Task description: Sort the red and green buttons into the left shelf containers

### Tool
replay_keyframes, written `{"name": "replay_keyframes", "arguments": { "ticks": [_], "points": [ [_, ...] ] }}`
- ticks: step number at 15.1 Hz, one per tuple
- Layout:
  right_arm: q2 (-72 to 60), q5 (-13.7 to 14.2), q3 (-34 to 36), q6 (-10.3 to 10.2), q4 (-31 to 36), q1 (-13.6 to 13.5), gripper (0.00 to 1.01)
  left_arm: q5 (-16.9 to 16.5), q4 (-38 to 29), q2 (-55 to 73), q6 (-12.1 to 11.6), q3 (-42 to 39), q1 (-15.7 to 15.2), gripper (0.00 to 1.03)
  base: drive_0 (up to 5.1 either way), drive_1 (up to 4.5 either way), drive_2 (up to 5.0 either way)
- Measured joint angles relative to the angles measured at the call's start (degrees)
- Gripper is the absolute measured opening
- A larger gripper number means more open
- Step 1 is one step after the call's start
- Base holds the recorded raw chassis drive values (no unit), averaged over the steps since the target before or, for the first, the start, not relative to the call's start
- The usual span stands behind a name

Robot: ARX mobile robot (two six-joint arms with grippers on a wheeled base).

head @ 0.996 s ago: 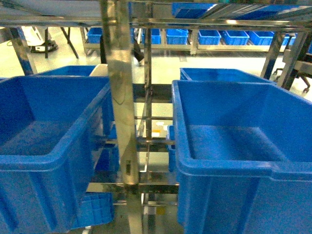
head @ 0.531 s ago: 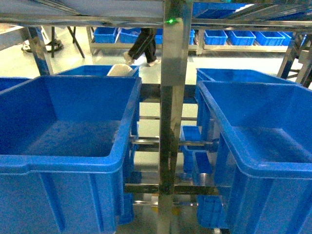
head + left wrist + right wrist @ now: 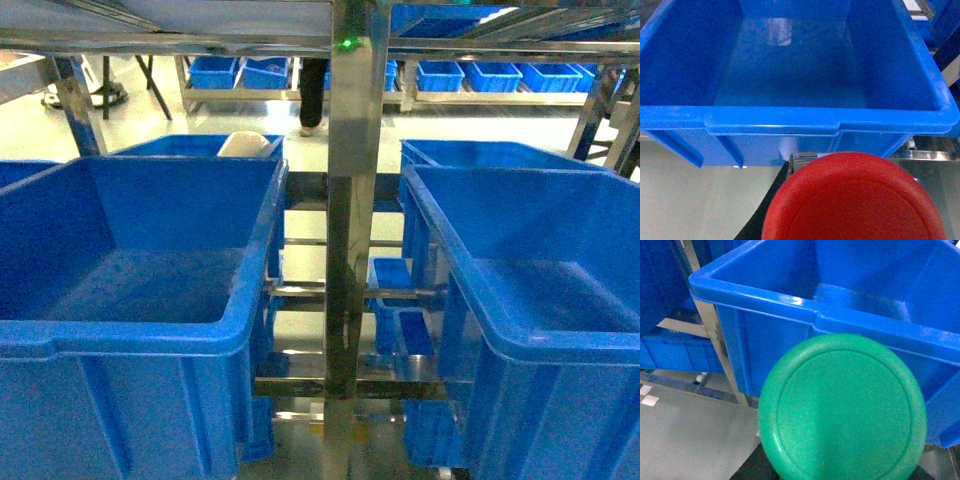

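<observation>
The red button (image 3: 855, 200) fills the bottom of the left wrist view, its round cap towards the camera. It hangs above the floor just short of a large blue bin (image 3: 790, 120), and my left gripper is shut on it. Only a dark finger edge (image 3: 771, 205) shows beside the cap. The green button (image 3: 842, 407) fills the right wrist view the same way, in front of another large blue bin (image 3: 805, 307), with my right gripper shut on it. The head view shows both bins, left (image 3: 130, 335) and right (image 3: 520, 345), with nothing visible inside them. Neither arm appears there.
A steel shelf post (image 3: 350, 200) stands between the two bins. Behind them are two more blue bins (image 3: 200, 145) (image 3: 480, 152), the left one holding a white object (image 3: 245, 145). Small blue trays (image 3: 390, 275) sit low behind the post. A person's leg (image 3: 313, 95) shows far back.
The head view shifted so the post moved from left of centre to the middle, then held still. The person in the background walked on.
</observation>
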State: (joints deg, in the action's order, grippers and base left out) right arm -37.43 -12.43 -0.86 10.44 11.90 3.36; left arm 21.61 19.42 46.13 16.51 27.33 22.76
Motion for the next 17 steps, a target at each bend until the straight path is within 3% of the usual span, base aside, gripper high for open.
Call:
{"name": "replay_keyframes", "arguments": {
  "ticks": [2,4,8,13,17],
  "points": [
    [-0.1,0.0,0.0,0.0,0.3,0.0,0.26,0.0,0.0,0.0,0.0,0.0,0.0,0.26,0.0,0.00,0.0],
    [-9.3,-1.1,-3.1,0.7,5.3,0.9,0.26,0.0,0.0,0.0,0.0,0.0,0.0,0.26,0.0,0.00,0.0],
    [-15.5,-2.6,-10.7,1.9,4.6,2.8,0.26,0.0,0.0,0.0,0.0,0.0,0.0,0.26,0.0,0.00,0.0],
    [-33.3,-4.6,-26.7,4.7,3.8,7.0,0.26,0.0,0.0,0.0,0.0,0.0,0.0,0.26,0.0,0.00,0.0],
    [-50.9,-5.4,-41.6,8.3,-4.1,9.1,0.26,0.0,0.0,0.0,0.0,0.0,0.0,0.26,0.0,0.00,0.0]
  ]
}}
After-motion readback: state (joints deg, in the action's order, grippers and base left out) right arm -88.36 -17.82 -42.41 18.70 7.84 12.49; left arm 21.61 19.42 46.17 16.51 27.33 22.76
